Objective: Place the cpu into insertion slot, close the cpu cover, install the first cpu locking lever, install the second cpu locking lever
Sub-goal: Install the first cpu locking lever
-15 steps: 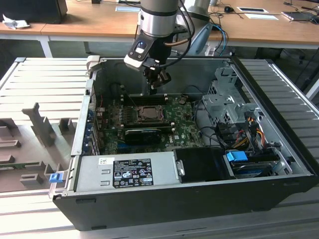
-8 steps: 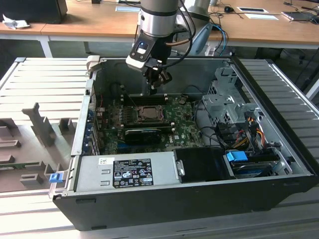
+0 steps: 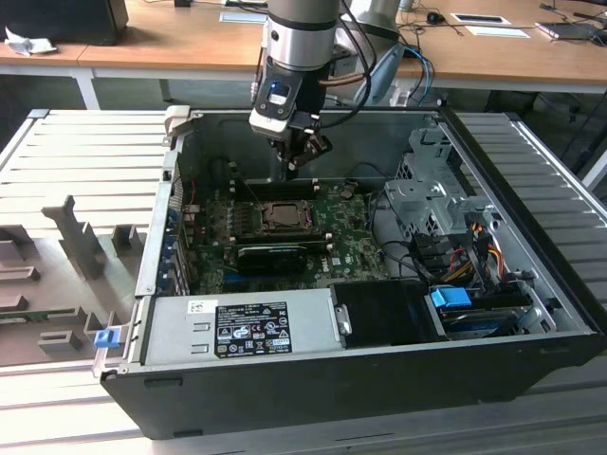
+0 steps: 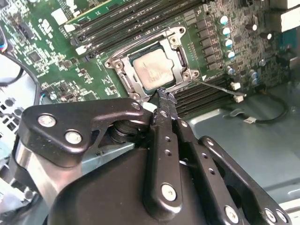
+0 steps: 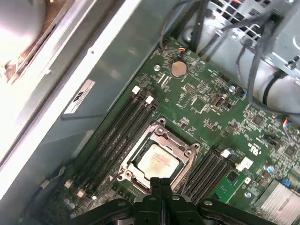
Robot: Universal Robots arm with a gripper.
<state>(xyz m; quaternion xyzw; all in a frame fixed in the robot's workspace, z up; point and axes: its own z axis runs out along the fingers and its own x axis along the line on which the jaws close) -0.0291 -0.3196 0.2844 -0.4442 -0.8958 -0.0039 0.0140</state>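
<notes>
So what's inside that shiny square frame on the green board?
The cpu sits inside the cpu cover, its pale face showing through the cut-out. Whatever lies underneath the chip is covered by it.

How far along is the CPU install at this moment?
Done: the cpu sits in the insertion slot, with the cpu cover down over it. In hand: the shut hand points at the socket's edge, seemingly empty. Left: a locking lever juts out unlatched.
</notes>
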